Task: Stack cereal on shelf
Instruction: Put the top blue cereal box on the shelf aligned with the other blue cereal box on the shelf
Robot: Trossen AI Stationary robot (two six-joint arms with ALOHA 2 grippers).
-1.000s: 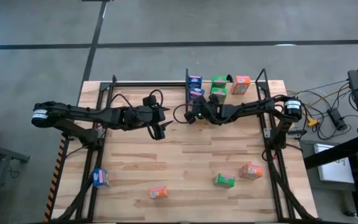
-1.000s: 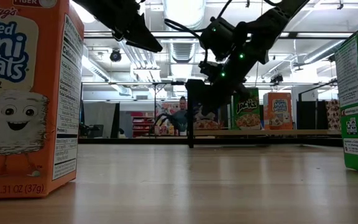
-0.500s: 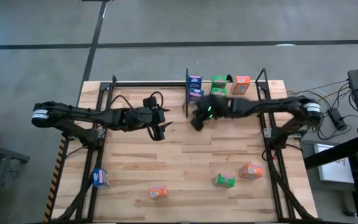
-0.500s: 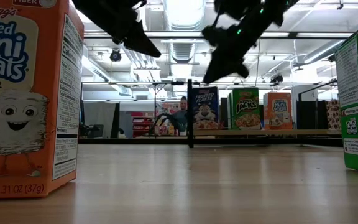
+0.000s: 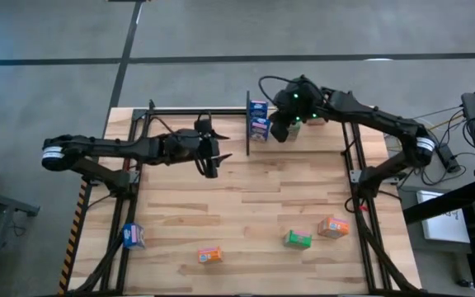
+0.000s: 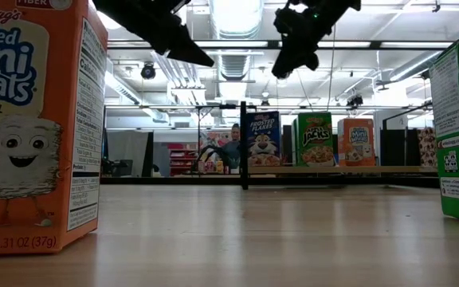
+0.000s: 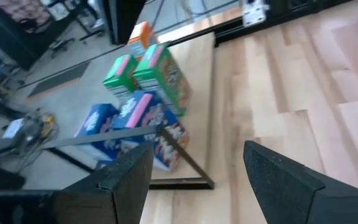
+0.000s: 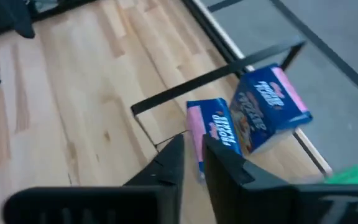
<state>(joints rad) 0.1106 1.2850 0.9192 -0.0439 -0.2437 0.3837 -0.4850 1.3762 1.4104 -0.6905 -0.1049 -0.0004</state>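
The cereal is split between the shelf (image 6: pixel 333 169) at the far edge of the counter (image 5: pixel 246 206) and four loose boxes near the near edge: a blue box (image 5: pixel 133 236), an orange box (image 5: pixel 209 255), a green box (image 5: pixel 298 239) and a second orange box (image 5: pixel 333 226).

The left tool (image 5: pixel 211 161) hovers over the counter left of the shelf's divider (image 6: pixel 243 143). Its fingers are spread wide and hold nothing.

Just right of the divider, the blue shelf box (image 6: pixel 263 137) stands upright and free. A second ago the right arm was low in front of it. The green shelf box (image 6: pixel 315 138) and the orange shelf box (image 6: pixel 358 140) stand beside it.

The right tool (image 5: pixel 280 128) has risen and now hangs above the shelf, clear of the boxes. Its fingers (image 8: pixel 173 165) are parted by a narrow gap only and hold nothing.

Judgement: this placement is finished. The next step calls for fetching one of the loose boxes.
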